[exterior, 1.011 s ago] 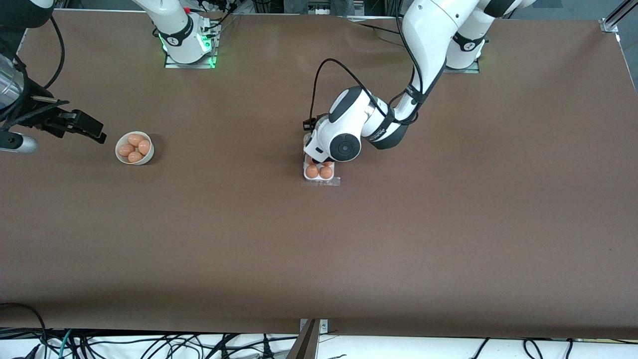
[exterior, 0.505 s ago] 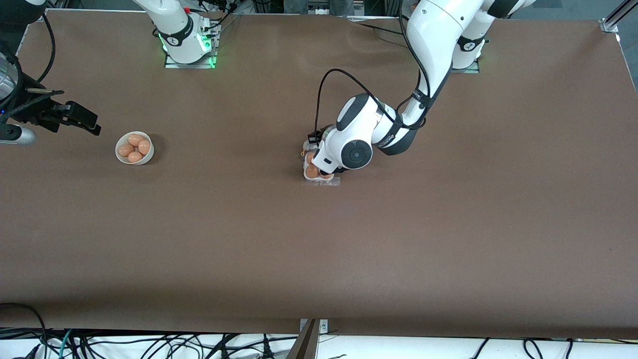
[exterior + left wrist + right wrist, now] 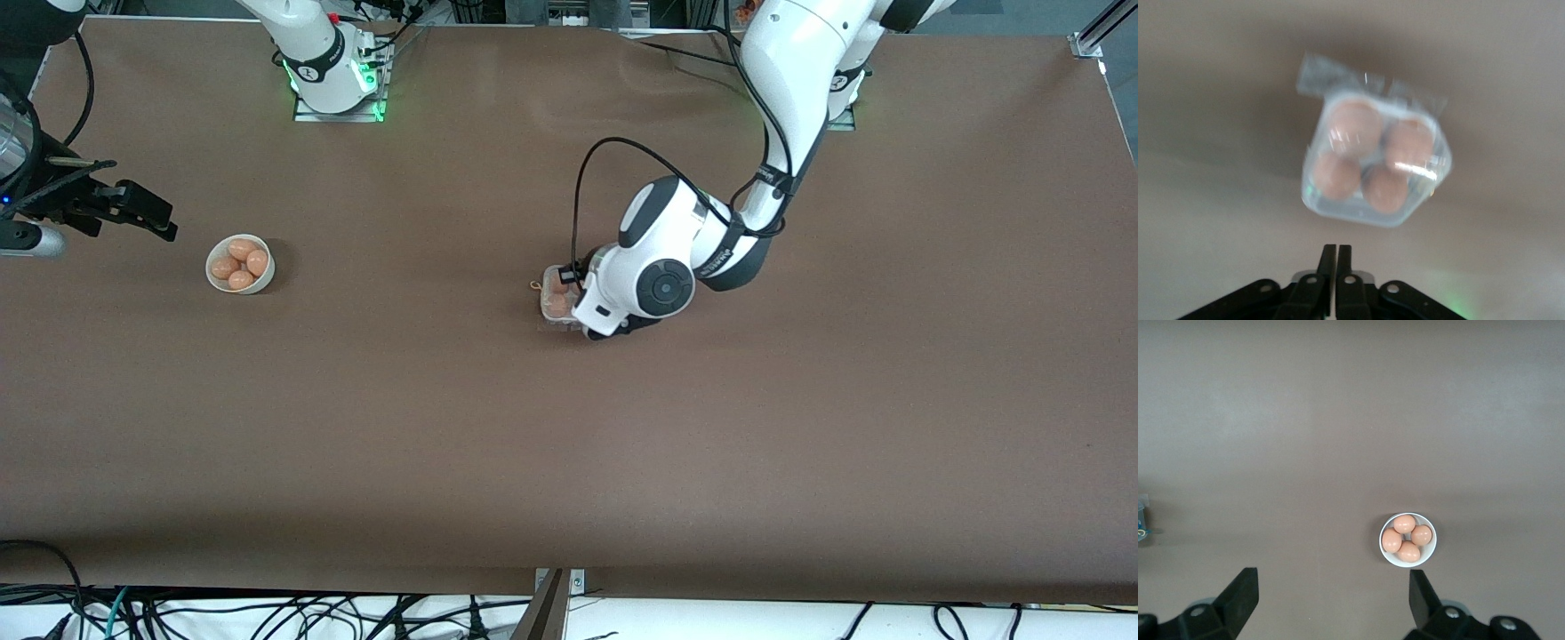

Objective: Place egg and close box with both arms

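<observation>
Box [image 3: 1375, 177] partly hidden beneath left arm [image 3: 662, 267].

i see a round white bowl [image 3: 240, 265] on the brown worktop [image 3: 569, 444], toward the right arm's end, holding four brown eggs [image 3: 1407, 538] heaped together. black cables [image 3: 267, 613] lie tangled along the worktop's edge nearest the front camera, a metal bracket [image 3: 558, 582] at its middle.
</observation>
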Available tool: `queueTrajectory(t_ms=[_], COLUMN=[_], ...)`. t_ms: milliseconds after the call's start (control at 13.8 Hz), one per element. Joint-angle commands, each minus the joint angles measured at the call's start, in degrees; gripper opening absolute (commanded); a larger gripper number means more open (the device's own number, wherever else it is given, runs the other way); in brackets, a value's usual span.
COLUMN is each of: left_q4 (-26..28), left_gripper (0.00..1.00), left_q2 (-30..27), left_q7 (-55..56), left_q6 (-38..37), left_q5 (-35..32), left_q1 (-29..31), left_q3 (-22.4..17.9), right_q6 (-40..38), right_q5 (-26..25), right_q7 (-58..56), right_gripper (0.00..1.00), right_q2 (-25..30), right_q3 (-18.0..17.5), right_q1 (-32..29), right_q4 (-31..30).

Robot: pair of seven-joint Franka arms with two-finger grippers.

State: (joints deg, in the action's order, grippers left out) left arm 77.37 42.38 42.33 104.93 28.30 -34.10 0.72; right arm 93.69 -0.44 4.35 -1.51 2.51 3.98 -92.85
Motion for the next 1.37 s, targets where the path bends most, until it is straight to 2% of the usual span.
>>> queueTrajectory(t_ms=[0,72,144,361,433,578,866,1083,1300], left_q4=[-4.5,-6.6,-9.0,-13.6,-14.1,-15.0,-15.3,-15.3,-13.8], left_gripper=[0.70,0.82,0.89,0.96,0.99,1.00,1.00,1.00,1.00], left_q2=[-0.8,-1.4,-1.8,-3.4,-4.1,-5.0,-6.0,-6.8,-11.9], left_q7=[0.0,-0.8,-2.8,-9.1,-10.3,-11.5,-14.9,-19.9,-29.8], left_q6=[-4.6,-7.6,-10.2,-13.4,-13.4,-13.4,-13.4,-13.6,-13.5], left_q5=[-9.1,-14.7,-18.2,-19.4,-19.5,-22.7,-34.7,-36.8,-37.1], left_q1=[0.1,0.9,2.1,8.3,10.1,12.4,15.2,19.1,24.3], left_q3=[-3.4,-4.0,-3.9,-4.3,-4.4,-5.1,-5.6,-5.5,-5.2], right_q6=[-1.3,-1.9,-2.1,-2.2,-2.2,-2.1,-2.0,-1.9,-2.1], right_q5=[-0.8,-0.8,-0.8,-0.8,-0.9,-1.0,-1.1,-1.0,-0.9], right_q7=[-0.9,-0.9,-1.1,-3.0,-2.6,-2.2,-2.2,-2.2,-1.7], right_gripper=[1.00,1.00,1.00,1.00,1.00,1.00,1.00,1.00,1.00], right_q2=[1.7,1.5,1.2,1.0,1.1,1.1,0.2,0.1,0.0], right_q3=[-1.0,-1.0,-1.1,-1.3,-2.5,-4.5,-4.4,-4.4,-4.4], right_q1=[-1.3,-1.3,-1.3,-1.3,-2.0,-3.5,-3.4,-3.5,-3.4], right_q4=[-1.1,-0.8,-0.1,0.0,0.0,0.0,-0.1,0.0,0.1])
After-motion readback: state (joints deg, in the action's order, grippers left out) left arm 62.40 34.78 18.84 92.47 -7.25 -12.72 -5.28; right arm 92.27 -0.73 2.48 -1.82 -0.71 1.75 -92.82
